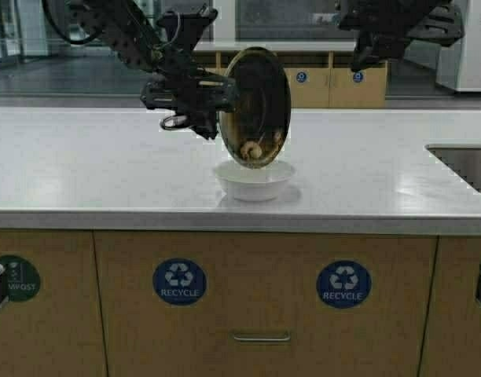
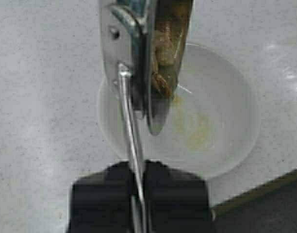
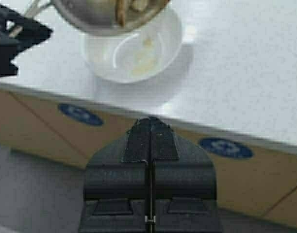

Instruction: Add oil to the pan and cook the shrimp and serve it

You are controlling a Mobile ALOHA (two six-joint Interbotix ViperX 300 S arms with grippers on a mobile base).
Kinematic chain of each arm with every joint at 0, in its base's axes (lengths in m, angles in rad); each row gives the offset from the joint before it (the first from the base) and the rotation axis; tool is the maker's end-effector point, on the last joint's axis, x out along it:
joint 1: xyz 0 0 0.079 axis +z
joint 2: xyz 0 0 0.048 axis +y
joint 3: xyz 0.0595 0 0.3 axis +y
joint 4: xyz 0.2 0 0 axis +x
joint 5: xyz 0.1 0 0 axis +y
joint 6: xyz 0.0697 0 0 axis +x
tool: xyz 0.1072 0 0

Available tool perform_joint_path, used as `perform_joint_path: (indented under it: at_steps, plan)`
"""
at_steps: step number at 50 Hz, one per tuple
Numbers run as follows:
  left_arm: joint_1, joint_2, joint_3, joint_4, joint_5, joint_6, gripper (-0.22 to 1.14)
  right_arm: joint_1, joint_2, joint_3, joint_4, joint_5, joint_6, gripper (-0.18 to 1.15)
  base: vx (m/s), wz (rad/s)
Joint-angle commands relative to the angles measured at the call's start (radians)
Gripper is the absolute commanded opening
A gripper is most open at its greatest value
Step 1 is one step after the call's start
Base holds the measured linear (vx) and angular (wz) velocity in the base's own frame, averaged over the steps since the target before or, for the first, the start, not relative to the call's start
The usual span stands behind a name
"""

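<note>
High view: our left gripper (image 1: 195, 96) grips the pan (image 1: 256, 106) handle, tipped over the white bowl (image 1: 254, 179), shrimp (image 1: 251, 150) at its low rim. Left wrist view alone shows oil (image 2: 197, 128) in the bowl. Our right gripper (image 3: 149, 141), fingers pressed together, hangs above.

One pan (image 1: 256, 106), one shrimp (image 1: 251, 149), one white bowl (image 1: 254, 180)

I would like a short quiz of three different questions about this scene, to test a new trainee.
1. True or false: the pan lies flat on the counter.
2. Which gripper holds the pan's handle? A) left B) right
3. Fill in: the shrimp sits at the pan's low rim, right above the white ____.

Key:
1. False: it is tipped steeply over the bowl.
2. A: the left gripper; the right gripper is shut, empty and off to the side.
3. bowl
</note>
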Motion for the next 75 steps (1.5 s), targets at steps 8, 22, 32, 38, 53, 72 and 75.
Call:
perform_joint_path:
  at_steps: [8, 22, 32, 38, 53, 72, 75]
  plan:
    - [-0.002, -0.032, -0.055, -0.018, -0.012, 0.120, 0.05, 0.003, -0.017, -0.008, 0.003, -0.012, 0.002, 0.05, 0.00, 0.00]
    - [-0.002, -0.037, -0.057, -0.060, -0.018, 0.129, 0.05, 0.003, -0.017, -0.008, 0.003, -0.012, 0.002, 0.05, 0.00, 0.00]
    - [-0.002, -0.071, -0.037, -0.144, -0.028, 0.114, 0.05, 0.003, -0.014, -0.008, 0.003, -0.012, 0.002, 0.05, 0.00, 0.00]
    - [-0.002, -0.098, -0.003, -0.167, -0.063, 0.067, 0.05, 0.003, -0.014, -0.009, 0.003, -0.012, 0.003, 0.05, 0.00, 0.00]
    - [-0.002, -0.163, 0.097, -0.167, -0.161, -0.156, 0.04, 0.003, -0.012, -0.009, 0.003, -0.012, 0.003, 0.05, 0.00, 0.00]
    - [-0.002, -0.190, 0.198, -0.109, -0.319, -0.548, 0.04, 0.003, -0.012, -0.009, 0.003, -0.012, 0.003, 0.05, 0.00, 0.00]
    - [-0.002, -0.189, 0.212, -0.066, -0.360, -0.632, 0.04, 0.003, -0.009, -0.008, 0.003, -0.012, 0.003, 0.05, 0.00, 0.00]
